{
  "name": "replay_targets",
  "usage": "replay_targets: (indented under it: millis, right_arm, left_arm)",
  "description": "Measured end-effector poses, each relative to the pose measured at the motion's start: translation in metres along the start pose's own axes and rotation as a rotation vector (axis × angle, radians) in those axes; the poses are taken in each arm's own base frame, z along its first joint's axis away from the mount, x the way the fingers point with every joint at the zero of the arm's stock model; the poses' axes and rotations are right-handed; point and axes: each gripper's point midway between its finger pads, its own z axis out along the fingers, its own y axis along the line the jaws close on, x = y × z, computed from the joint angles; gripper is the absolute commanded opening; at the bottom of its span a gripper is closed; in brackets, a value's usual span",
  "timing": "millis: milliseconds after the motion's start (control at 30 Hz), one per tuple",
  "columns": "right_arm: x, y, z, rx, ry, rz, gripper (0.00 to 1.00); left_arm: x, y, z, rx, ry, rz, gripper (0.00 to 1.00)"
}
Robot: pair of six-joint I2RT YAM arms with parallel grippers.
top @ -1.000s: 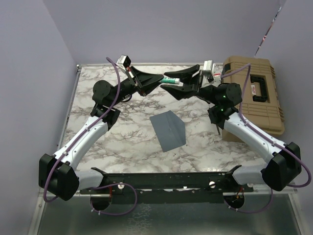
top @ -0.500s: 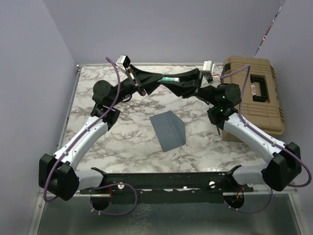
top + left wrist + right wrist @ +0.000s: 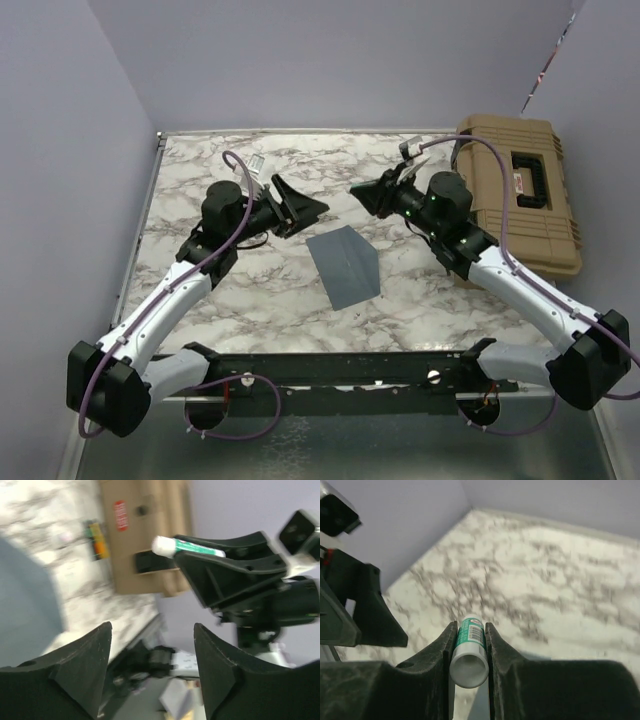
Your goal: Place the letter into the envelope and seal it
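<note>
Envelope mid-table, grippers beyond it
The envelope [image 3: 345, 265] lay flat on the middle of the table [image 3: 250, 295]. The left gripper [image 3: 312, 208] hung at its 11 o'clock, the right gripper [image 3: 360, 192] at 12, a glue stick [image 3: 470, 647] between its fingers. A case [image 3: 520, 200] sat at 2 o'clock.

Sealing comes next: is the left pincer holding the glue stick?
No, the right pincer clamps the glue stick; the left pincer gapes empty.
</note>
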Motion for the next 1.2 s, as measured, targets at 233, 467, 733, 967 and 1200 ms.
replay_targets:
  millis: [233,467,733,967,1200]
  right_arm:
    - [0.159,-0.019,-0.030,0.137,0.412,0.124,0.01]
    - [0.228,-0.009,-0.040,0.206,0.586,0.086,0.01]
    - [0.252,-0.031,-0.028,0.253,0.589,-0.017,0.01]
    - [0.276,-0.043,-0.026,0.283,0.634,-0.059,0.00]
    - [0.287,-0.044,-0.024,0.291,0.645,-0.071,0.01]
  left_arm:
    - [0.045,0.142,-0.001,-0.363,0.134,-0.001,0.28]
    - [0.051,0.207,0.023,-0.497,0.214,0.008,0.19]
    - [0.043,0.249,0.064,-0.489,0.220,0.021,0.06]
    - [0.045,0.273,0.080,-0.484,0.238,0.019,0.00]
    - [0.059,0.300,0.076,-0.531,0.280,-0.001,0.00]
